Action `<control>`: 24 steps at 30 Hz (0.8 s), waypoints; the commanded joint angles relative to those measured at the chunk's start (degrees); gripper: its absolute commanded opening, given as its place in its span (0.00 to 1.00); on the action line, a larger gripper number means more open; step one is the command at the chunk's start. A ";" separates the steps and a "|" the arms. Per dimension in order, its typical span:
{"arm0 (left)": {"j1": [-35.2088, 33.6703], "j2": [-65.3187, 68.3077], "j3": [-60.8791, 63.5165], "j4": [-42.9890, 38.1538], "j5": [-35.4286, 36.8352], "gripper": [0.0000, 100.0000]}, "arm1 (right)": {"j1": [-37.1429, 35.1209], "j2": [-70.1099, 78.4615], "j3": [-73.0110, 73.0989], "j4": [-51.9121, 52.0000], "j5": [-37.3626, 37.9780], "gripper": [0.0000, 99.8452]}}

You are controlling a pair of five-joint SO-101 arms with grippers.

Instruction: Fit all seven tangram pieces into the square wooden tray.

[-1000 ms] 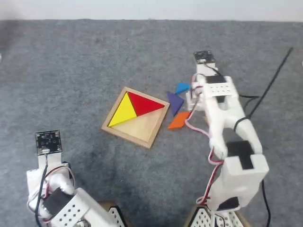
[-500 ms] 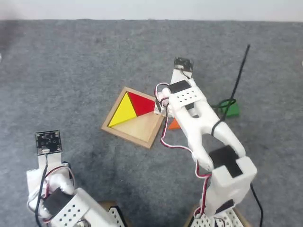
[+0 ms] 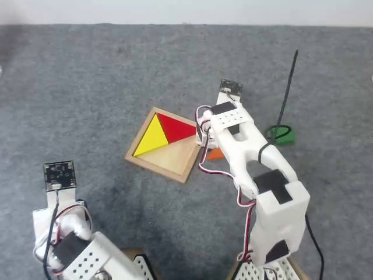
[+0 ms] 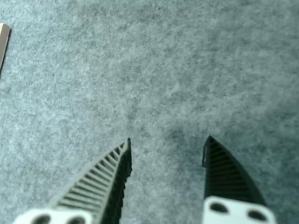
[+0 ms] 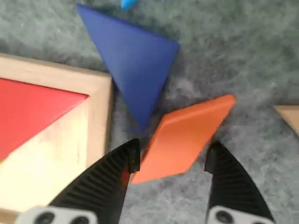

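The square wooden tray (image 3: 187, 169) is lying near the middle of the grey tabletop (image 3: 87, 76), turned so that its corners are pointing roughly at 12, 3, 6 and 9 o'clock. Two pieces are sitting in it. The yellow triangle (image 3: 151, 138) is laying its long edge along the rim on the 10 o'clock side. The red triangle (image 3: 175, 126) is laying its long edge along the rim on the 1 o'clock side. Both are aiming their square corners at the tray's centre, and the half towards 5 o'clock is showing bare wood.

The right arm (image 3: 245, 140) is stretching over the tray's 3 o'clock corner. Its right pincer (image 5: 175, 147) is standing released, with one finger on either side of the near end of the orange parallelogram (image 5: 184, 135). That piece is lying on the tabletop just beside the tray, its long axis slanting away from the rim. The blue triangle (image 5: 133, 51) is lying beside the same rim, aiming its sharp tip at the parallelogram's corner. The light blue piece (image 5: 128, 3) is lying beyond it.

A green piece (image 3: 284, 137) is lying well apart at the tray's 3 o'clock.

The left arm (image 3: 70, 245) is sitting at the tray's 7 o'clock, with its left pincer (image 4: 168, 140) released over the tabletop.
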 commanded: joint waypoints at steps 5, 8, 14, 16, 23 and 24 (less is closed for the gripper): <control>0.18 -0.79 -0.66 0.26 -0.62 0.24 | 3.30 1.54 -2.90 -2.24 -0.62 0.18; 0.18 -0.79 -0.66 0.26 -0.62 0.24 | 4.44 1.98 -2.55 -2.07 -0.62 0.09; 0.18 -0.79 -0.66 0.26 -0.62 0.24 | 4.26 1.54 -2.55 -0.04 -0.88 0.07; 0.18 -0.79 -0.66 0.26 -0.62 0.24 | 4.26 1.27 -2.64 -0.04 -0.88 0.06; 0.18 -0.79 -0.66 0.26 -0.62 0.24 | -0.13 -6.99 -2.81 2.15 -0.70 0.06; 0.18 -0.79 -0.66 0.26 -0.62 0.24 | -1.27 -8.75 -2.81 2.33 -0.70 0.06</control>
